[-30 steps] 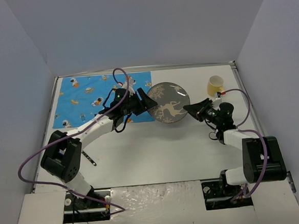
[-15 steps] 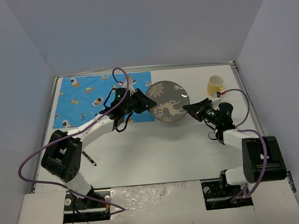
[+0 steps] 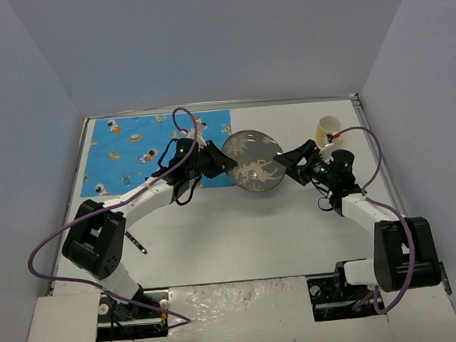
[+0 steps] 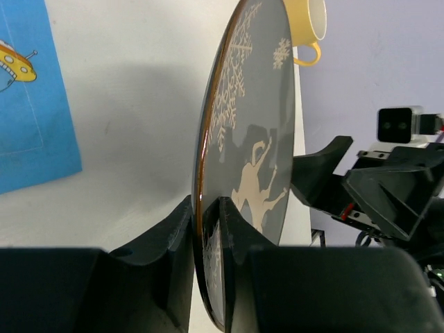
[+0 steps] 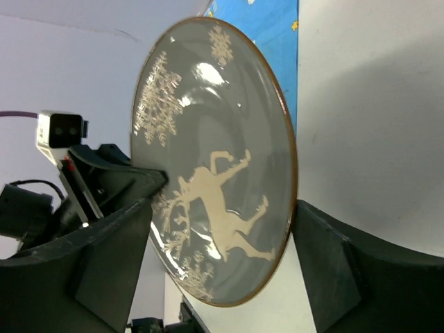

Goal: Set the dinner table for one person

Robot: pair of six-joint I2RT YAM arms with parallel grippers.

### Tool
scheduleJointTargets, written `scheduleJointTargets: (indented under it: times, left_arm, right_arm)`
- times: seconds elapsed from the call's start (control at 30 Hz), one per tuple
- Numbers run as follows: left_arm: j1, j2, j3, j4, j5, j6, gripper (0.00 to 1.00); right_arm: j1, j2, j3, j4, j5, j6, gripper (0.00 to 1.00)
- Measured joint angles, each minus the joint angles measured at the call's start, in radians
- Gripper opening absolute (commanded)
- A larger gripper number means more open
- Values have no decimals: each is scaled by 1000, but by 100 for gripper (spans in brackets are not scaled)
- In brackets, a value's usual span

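A grey plate (image 3: 255,161) with a cream reindeer and snowflakes hangs tilted over the white dinner table (image 3: 240,233), just right of the blue cartoon-print mat (image 3: 133,150). My left gripper (image 3: 226,162) is shut on the plate's left rim; in the left wrist view its fingers (image 4: 206,205) pinch the plate (image 4: 246,139) edge-on. My right gripper (image 3: 289,167) stands open at the plate's right rim. In the right wrist view its fingers (image 5: 223,201) flank the plate (image 5: 215,152) without touching it.
A yellow cup (image 3: 328,130) stands at the back right, close behind the right arm. A thin dark utensil (image 3: 136,244) lies on the table beside the left arm's base. Grey walls close in the table on three sides.
The left gripper has closed on the plate's left rim. The right gripper has opened and let go of the right rim. The plate shifted slightly left.
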Motion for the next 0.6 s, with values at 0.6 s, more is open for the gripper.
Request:
scheduleJointTargets:
  times: [0.6]
  left_arm:
    - [383,-213,-208,-24,64,24,0]
  right_arm:
    - [5,-172,135,-461,139,-398,100]
